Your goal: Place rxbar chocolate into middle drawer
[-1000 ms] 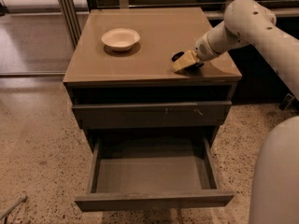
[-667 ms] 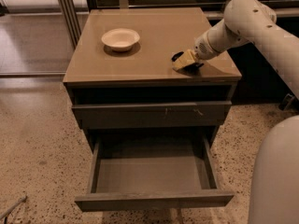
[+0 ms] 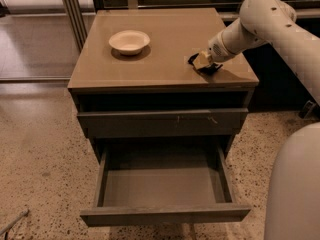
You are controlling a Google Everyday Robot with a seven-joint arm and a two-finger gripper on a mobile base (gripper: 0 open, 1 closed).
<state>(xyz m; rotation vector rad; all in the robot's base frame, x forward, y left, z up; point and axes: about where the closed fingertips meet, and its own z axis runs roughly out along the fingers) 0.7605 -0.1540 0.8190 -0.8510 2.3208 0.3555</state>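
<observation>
The gripper [image 3: 202, 62] is at the rxbar chocolate [image 3: 210, 70] at the right near side of the cabinet top [image 3: 165, 39], its hold impossible to tell; light, flat and slippery, the bar likely wants pinching across its narrow width before the open middle drawer [image 3: 160, 185]

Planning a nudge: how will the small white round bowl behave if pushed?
The small white round bowl looks shallow, so probably light. Low and wide, it likely slides on the smooth brown cabinet top rather than tipping. The end effector sits apart, near the top's right front.
</observation>
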